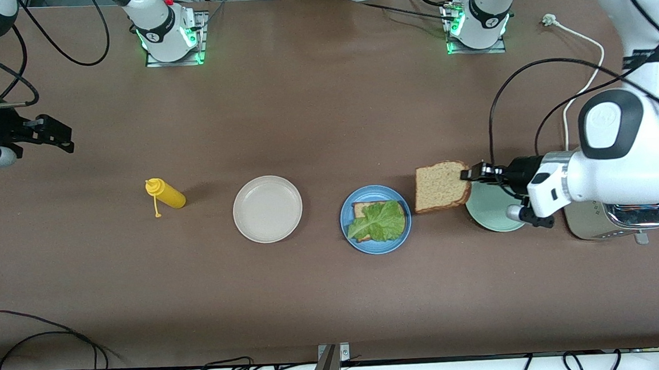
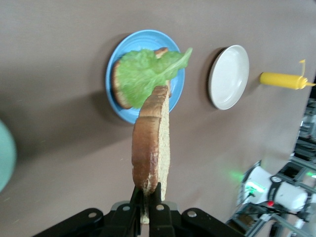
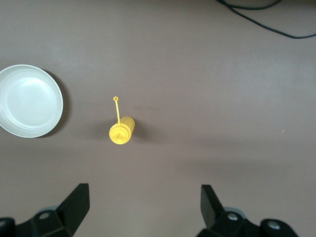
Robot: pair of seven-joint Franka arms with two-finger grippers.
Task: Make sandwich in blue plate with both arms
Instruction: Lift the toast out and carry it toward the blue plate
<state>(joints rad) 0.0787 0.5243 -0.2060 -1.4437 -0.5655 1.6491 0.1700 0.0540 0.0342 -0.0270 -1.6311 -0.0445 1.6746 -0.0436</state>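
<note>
Lettuce (image 1: 378,221) on bread, blue plate (image 1: 350,228), brown slice (image 1: 439,186) aloft

Landmark: blue plate (image 1: 350,229). It carries a bread slice topped with lettuce (image 1: 378,221); nothing stands over it, open from above. Toward the left arm's end, just beside the plate, the left gripper (image 1: 468,174) hangs clamped on a bread slice (image 1: 439,186) held edge-up, over the mint-green plate (image 1: 488,215); this blocks that side. A toaster (image 1: 618,221) sits further toward that end. Toward the right arm's end, the cream-white plate (image 1: 267,209) lies near the blue plate with a bare strip of table (image 1: 313,106) between; the yellow mustard bottle (image 1: 165,194) stands well apart. The right gripper (image 1: 57,134) waits wide open, well apart.
</note>
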